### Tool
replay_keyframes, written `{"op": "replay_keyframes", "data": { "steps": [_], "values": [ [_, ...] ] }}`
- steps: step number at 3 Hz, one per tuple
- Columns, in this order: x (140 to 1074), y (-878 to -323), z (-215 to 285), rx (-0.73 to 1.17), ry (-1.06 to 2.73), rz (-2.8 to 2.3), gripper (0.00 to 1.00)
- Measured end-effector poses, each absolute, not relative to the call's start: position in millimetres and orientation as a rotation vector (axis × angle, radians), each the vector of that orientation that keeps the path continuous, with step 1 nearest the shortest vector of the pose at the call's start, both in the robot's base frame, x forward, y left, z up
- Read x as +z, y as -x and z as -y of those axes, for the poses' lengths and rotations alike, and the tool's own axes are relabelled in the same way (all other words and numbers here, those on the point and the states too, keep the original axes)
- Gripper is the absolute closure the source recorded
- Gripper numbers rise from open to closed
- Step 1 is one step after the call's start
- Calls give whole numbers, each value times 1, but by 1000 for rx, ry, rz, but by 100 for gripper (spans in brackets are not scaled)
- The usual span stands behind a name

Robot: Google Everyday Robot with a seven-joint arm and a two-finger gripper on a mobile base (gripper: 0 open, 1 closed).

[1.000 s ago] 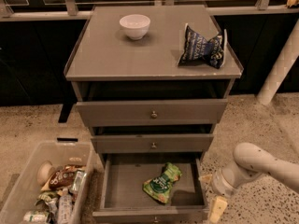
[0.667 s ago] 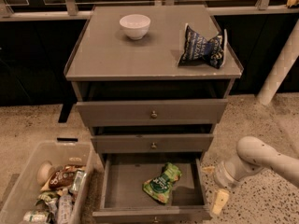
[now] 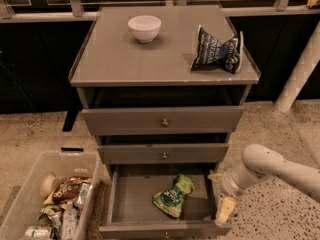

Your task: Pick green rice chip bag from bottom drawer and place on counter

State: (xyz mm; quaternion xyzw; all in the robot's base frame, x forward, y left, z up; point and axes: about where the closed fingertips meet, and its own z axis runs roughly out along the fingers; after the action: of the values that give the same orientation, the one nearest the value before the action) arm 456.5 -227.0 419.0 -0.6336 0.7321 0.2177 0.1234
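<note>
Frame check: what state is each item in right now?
bottom drawer, pulled open
top drawer, looks shut
middle drawer, looks shut
green rice chip bag, lying in bottom drawer, not held
hand, open, empty, at bottom drawer's right edge
white bowl, upright on counter
blue-and-white snack bag, lying on counter

The claw (image 3: 220,194), seemingly spread, hangs over the bottom drawer (image 3: 165,228) edge, near the green rice chip bag (image 3: 174,196) inside.

The green rice chip bag (image 3: 173,196) looks glossy, the end effector (image 3: 220,194) beside it smooth.
</note>
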Motion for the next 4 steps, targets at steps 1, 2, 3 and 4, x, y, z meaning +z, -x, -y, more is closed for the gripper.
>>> {"op": "replay_keyframes", "data": {
  "steps": [1,2,3,4],
  "values": [
    [404,-503,210,554,1840,-2105,0],
    [391,-561,207,523,1758,-2110,0],
    [382,-555,206,529,1762,-2110,0],
    [327,-519,203,563,1762,-2119,0]
  ]
}}
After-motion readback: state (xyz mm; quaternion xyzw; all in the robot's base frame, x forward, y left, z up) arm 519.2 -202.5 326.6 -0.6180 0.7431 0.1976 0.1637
